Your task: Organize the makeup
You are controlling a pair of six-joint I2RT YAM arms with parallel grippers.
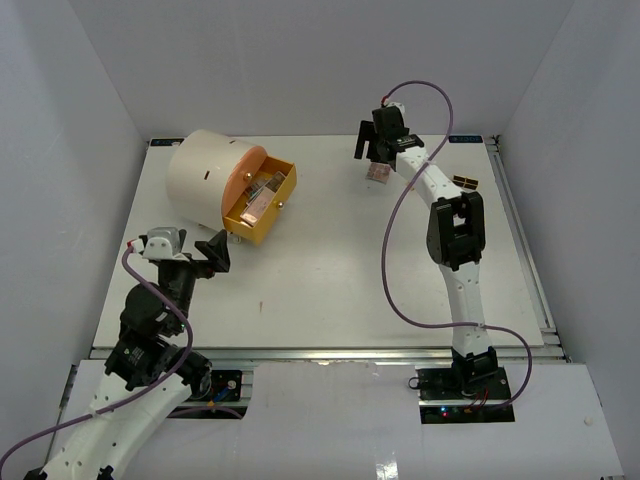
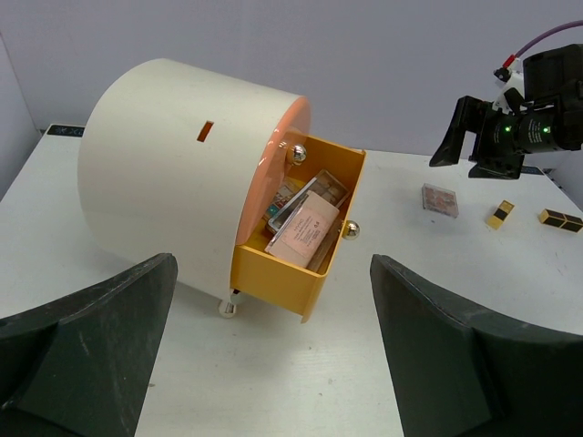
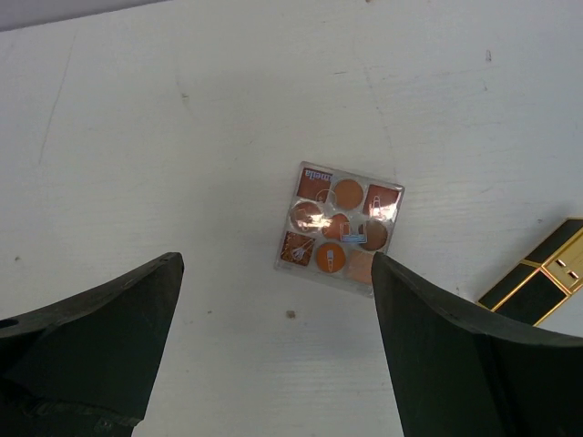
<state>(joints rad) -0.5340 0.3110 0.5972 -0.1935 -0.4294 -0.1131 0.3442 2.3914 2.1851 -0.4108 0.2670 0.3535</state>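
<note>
right end effector (image 3: 273, 291) apart over palette (image 3: 339, 228) | gold-black tube (image 3: 537, 280) beside | left end effector (image 1: 212, 252) apart, facing drawer (image 2: 278, 278)

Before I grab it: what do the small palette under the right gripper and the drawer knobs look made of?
Palette: likely clear glossy plastic; glare streaks on its lid, orange-brown pans showing through. Drawer knobs: polished metal or chrome plating, judging by mirror-like highlights; which one is unclear.
</note>
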